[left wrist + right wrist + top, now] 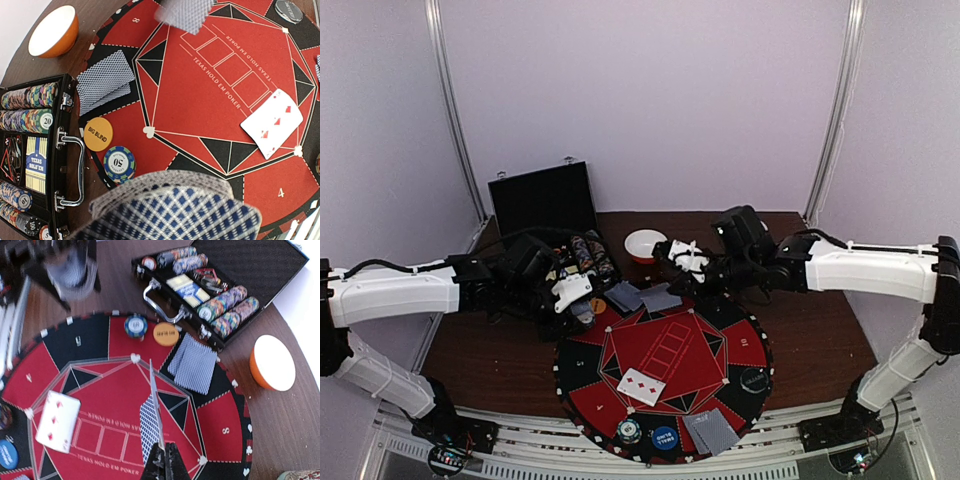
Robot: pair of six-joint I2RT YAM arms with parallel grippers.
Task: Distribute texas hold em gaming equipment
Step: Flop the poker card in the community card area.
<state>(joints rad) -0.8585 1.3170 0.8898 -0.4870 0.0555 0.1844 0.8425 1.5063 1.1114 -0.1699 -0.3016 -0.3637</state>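
My left gripper (572,292) is shut on a fanned stack of blue-backed cards (175,210), held over the mat's left rim; the stack hides its fingers. My right gripper (165,460) is shut on two cards, one seen edge-on above the red mat (665,350). Two face-down cards (105,80) lie on the mat's far left. Beside them lie an orange "big blind" disc (98,134) and a blue 50 chip (119,163). A face-up red-pipped card lies on the mat's middle. At the near rim lie more face-down cards (712,432), a blue disc (664,437) and a chip (629,431).
An open black briefcase (542,200) with rows of chips (227,310) stands at the back left. Behind the mat stands an orange bowl (645,244). A dark disc (753,379) lies on the mat's right side. The brown table (820,330) shows around the mat.
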